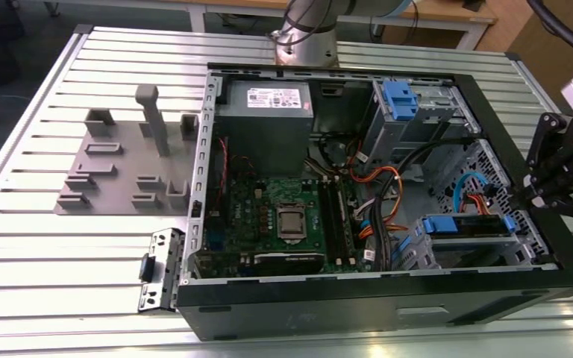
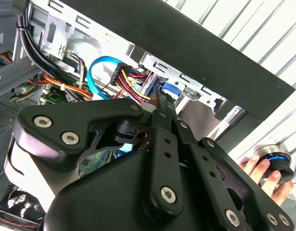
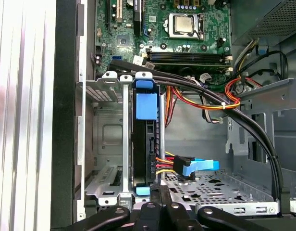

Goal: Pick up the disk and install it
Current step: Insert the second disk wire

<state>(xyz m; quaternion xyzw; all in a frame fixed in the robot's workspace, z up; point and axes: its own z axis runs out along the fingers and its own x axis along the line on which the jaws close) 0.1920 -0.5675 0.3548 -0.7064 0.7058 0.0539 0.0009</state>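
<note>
The disk [image 3: 147, 144] stands on edge in the metal drive cage [image 3: 105, 134] near the case's front corner. Blue carrier rails [image 3: 146, 105] frame it, and a blue-plugged cable [image 3: 193, 167] and a coloured wire bundle reach its side. In the exterior view it shows as a blue-railed block [image 1: 468, 225] in the cage on that view's right. My gripper [image 3: 159, 190] hovers just off the disk's near end with its fingers [image 2: 160, 103] pressed together and nothing between them. It hangs over the case's edge [image 1: 525, 198] on the exterior view's right.
The open computer case [image 1: 525, 291] lies on a slatted metal table [image 1: 57, 246]. Inside are the motherboard [image 1: 286, 216], a grey power supply [image 1: 263, 112], a second cage with a blue bracket [image 1: 399, 97] and thick black cables [image 3: 244, 120]. A grey fixture [image 1: 117, 164] sits outside. A person's hand [image 2: 263, 171] holds a knob.
</note>
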